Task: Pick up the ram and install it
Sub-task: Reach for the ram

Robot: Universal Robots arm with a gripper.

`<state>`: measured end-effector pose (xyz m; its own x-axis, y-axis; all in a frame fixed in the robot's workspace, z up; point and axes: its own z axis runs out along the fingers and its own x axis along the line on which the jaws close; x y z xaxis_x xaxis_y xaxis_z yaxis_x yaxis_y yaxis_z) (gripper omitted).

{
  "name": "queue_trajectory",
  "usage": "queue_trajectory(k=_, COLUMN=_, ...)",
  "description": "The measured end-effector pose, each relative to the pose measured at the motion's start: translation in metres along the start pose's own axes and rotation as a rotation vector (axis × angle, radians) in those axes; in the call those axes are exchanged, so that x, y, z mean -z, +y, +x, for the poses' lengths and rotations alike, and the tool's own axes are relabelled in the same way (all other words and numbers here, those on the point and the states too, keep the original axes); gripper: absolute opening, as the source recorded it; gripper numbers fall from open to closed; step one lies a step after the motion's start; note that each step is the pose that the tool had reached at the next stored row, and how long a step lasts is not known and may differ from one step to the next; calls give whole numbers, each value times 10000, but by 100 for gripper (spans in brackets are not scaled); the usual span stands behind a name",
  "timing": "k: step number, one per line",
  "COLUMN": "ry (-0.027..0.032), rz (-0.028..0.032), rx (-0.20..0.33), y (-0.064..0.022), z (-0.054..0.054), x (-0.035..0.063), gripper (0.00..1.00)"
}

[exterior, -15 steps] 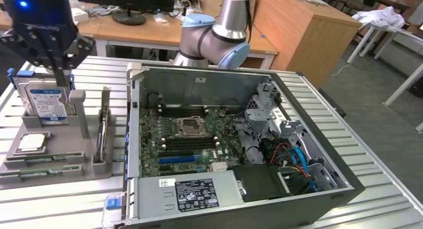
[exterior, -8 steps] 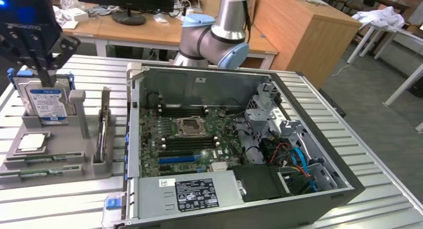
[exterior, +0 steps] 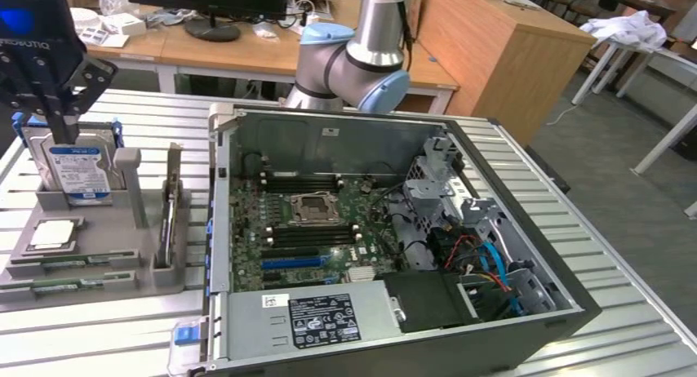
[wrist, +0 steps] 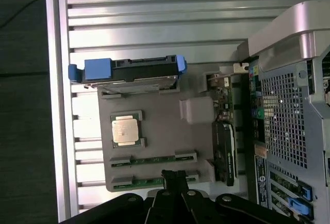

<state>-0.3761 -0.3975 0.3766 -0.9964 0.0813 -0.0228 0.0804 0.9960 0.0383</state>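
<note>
Right, your claw (exterior: pixel 68 134) is pinched shut w/ nothing in it; ram (exterior: pixel 65 261) lies in gray tray (exterior: pixel 136 281), 6 o'clock from claw in ext. view.

The closed claw (wrist: pixel 174 175) hangs over one ram stick (wrist: pixel 147 181) in the gray holder (wrist: pixel 160 131), near the square processor chip (wrist: pixel 125 130).

Table (exterior: pixel 98 340): ribbed metal.
Holder (exterior: pixel 153 281): grey, on the exterior view's left.
Case (exterior: pixel 316 140): open, just beside Holder, perhaps touching it.
</note>
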Motion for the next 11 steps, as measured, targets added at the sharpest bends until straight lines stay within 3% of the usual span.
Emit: queue_trajectory(k=11, ry=0, rz=0, rx=0, y=-4, z=53, x=1, gripper=11)
